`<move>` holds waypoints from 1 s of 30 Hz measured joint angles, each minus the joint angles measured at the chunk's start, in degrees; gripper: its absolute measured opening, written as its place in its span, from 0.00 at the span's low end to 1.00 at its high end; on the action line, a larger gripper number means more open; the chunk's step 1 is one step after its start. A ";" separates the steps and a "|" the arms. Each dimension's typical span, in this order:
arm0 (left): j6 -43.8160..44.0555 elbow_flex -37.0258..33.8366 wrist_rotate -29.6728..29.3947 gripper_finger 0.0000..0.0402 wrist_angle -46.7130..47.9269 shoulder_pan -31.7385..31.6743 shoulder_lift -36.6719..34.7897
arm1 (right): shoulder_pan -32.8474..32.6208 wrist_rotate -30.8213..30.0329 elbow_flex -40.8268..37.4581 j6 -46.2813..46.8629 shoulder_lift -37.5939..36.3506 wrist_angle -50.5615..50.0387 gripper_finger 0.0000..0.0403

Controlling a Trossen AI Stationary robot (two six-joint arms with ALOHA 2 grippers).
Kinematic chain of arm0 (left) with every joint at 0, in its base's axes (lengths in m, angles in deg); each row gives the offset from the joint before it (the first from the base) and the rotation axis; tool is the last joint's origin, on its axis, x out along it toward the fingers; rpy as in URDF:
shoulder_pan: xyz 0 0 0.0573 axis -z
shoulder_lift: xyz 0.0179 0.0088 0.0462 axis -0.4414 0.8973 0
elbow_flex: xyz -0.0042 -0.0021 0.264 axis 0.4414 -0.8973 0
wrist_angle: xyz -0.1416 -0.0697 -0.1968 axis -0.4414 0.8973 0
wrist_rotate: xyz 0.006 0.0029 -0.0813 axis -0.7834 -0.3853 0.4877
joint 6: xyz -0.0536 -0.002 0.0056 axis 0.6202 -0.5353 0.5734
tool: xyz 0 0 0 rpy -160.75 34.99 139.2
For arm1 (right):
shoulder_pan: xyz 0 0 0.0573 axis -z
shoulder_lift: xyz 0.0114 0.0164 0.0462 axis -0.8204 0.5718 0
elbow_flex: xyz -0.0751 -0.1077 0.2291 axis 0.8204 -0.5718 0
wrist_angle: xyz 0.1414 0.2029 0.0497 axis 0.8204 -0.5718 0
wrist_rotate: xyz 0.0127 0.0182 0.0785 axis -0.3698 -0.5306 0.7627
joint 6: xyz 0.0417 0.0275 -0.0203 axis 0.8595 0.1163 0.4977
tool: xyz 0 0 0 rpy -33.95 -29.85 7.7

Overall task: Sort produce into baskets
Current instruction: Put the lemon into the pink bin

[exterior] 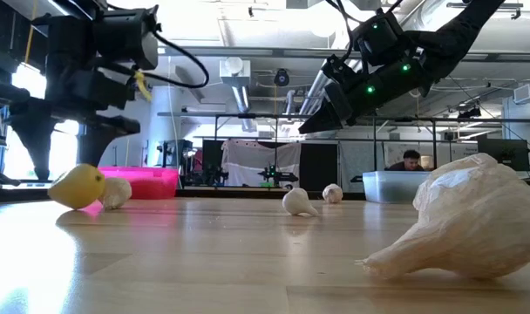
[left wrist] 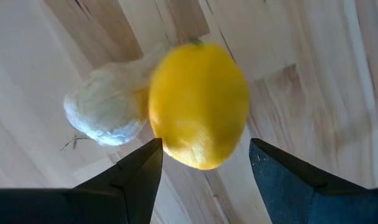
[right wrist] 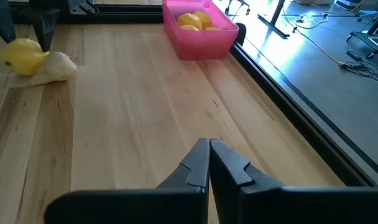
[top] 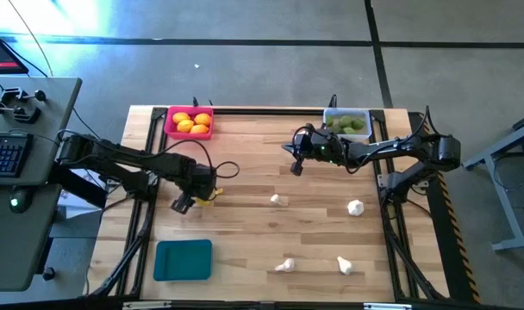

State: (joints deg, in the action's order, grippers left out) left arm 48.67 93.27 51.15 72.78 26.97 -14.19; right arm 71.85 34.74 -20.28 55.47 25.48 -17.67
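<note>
Produce is partly sorted, by the look of it. Yellow lemons (top: 191, 123) already sit in the pink basket (top: 171, 117) at the far left of the table, and green limes (top: 349, 125) fill the clear basket (top: 366, 116) at the far right. The teal basket (top: 183, 260), on the near side of the left gripper (top: 187, 203), appears to hold nothing, so the garlic is likely meant for it.

Left to do: one lemon (left wrist: 198, 104) lies on the wood right under the left gripper, touching a garlic bulb (left wrist: 107, 111) beside it. The fingers (left wrist: 134, 171) stand about half open, one on each side of the lemon's near end, gripping nothing yet. Four more garlic bulbs lie loose on the table, well off toward the right arm's side (one (top: 280, 200) mid-table, one (top: 355, 207) beyond it, two (top: 285, 265) (top: 344, 264) along the near edge).

The right gripper (right wrist: 209, 148) hangs above the table just beside the clear basket, its fingers pressed together and empty.

I judge two kinds nearly finished and the garlic not begun.
</note>
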 joint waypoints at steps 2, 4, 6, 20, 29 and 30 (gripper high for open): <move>0.45 -0.34 -0.02 0.57 -0.15 0.00 0.02 | 0.00 0.00 0.00 0.00 0.00 0.00 0.00; 1.11 -0.38 -0.03 0.57 -0.35 0.00 0.02 | -0.01 0.00 0.00 -0.01 0.00 0.00 0.00; 1.58 -0.38 -0.04 0.57 -0.91 0.00 0.02 | -0.01 0.00 0.00 -0.18 0.00 0.00 0.00; 8.40 1.30 -1.70 0.57 -3.48 -0.02 0.02 | -0.02 0.02 0.00 -0.17 0.00 0.00 0.00; 10.31 0.15 -2.00 0.57 -6.55 0.03 1.08 | -0.02 0.65 0.00 -0.39 0.00 -0.21 0.00; 10.03 0.13 -2.63 0.57 -7.02 0.04 1.51 | -0.02 0.66 0.01 -0.53 0.00 -0.39 0.00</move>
State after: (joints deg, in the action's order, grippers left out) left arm 58.70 93.40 48.52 65.76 27.01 -12.69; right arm 71.83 35.40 -20.27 54.93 25.48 -18.06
